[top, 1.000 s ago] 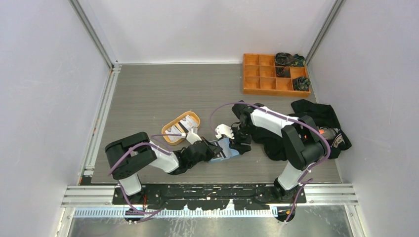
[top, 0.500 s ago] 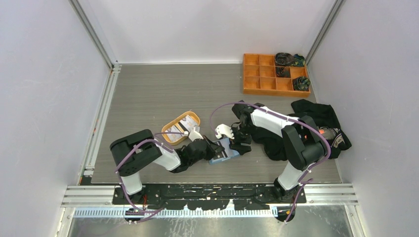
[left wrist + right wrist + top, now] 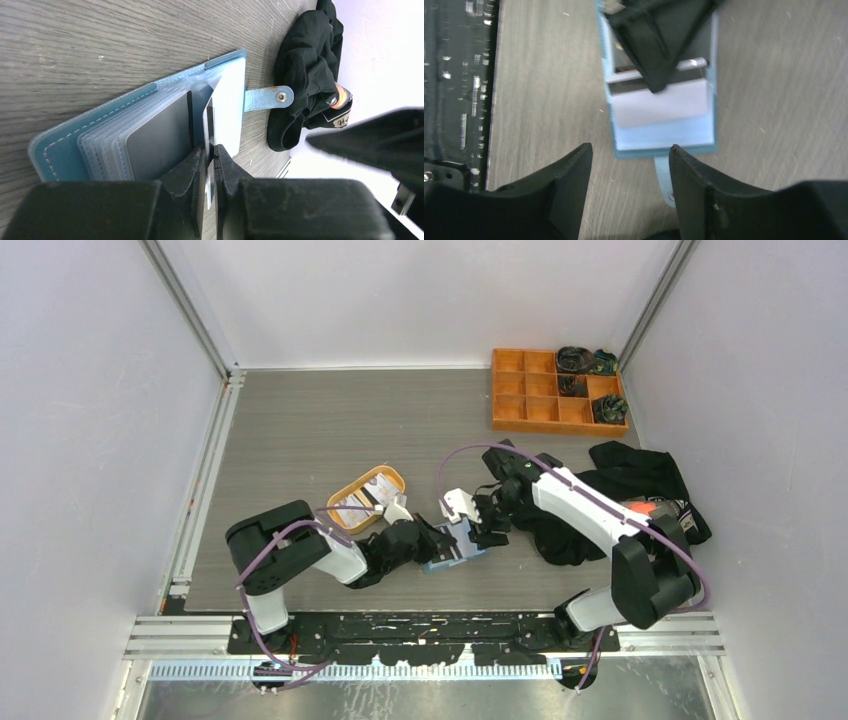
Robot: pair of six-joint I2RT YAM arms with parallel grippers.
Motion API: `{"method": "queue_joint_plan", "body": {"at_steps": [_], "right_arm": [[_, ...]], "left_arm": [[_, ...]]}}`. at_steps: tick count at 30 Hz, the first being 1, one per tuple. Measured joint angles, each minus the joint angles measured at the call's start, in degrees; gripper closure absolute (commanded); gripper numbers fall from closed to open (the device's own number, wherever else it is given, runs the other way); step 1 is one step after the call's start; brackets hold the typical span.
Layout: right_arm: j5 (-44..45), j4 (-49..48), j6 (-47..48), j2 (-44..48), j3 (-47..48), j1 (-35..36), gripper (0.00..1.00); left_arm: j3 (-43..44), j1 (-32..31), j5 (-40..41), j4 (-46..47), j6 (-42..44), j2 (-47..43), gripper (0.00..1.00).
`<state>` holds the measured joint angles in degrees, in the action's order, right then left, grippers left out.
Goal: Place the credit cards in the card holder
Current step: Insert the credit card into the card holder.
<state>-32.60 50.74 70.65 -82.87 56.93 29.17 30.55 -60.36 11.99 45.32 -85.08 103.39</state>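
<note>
Overhead, finds the left pincer (image 3: pixel 436 540) nosed against the open card holder (image 3: pixel 458 550) on the desk (image 3: pixel 300 430), right pincer (image 3: pixel 485 530) spread just beyond; left wrist, pinches a credit card (image 3: pixel 209 125) edge-on, long axis pointing ahead into the pockets; right wrist, frames its tab end.

A small blue fold-over card holder (image 3: pixel 460 550) lies open on the grey wood-grain table (image 3: pixel 300 430). The left gripper (image 3: pixel 437 540) meets its left side, perhaps pinching a credit card, too small to tell. The right gripper (image 3: pixel 488 529) hovers at its right edge. An orange oval tray (image 3: pixel 385 476) sits nearby.
</note>
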Motion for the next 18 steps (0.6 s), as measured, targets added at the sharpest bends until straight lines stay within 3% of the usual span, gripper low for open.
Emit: {"method": "queue_joint_plan", "body": {"at_steps": [3, 8, 18], "right_arm": [[-4.11, 0.96, 3.52, 1.68, -2.19, 0.76, 0.76], [-6.47, 0.48, 7.06, 1.75, -5.57, 5.70, 0.97], [2.29, -18.27, 2.16, 5.16, -15.80, 16.96, 0.99]], "left_arm": [[0.33, 0.00, -0.24, 0.09, 0.00, 0.35, 0.87], [0.42, 0.07, -1.03, 0.35, 0.00, 0.63, 0.86], [0.42, 0.44, -2.23, 1.25, -0.02, 1.09, 0.85]]}}
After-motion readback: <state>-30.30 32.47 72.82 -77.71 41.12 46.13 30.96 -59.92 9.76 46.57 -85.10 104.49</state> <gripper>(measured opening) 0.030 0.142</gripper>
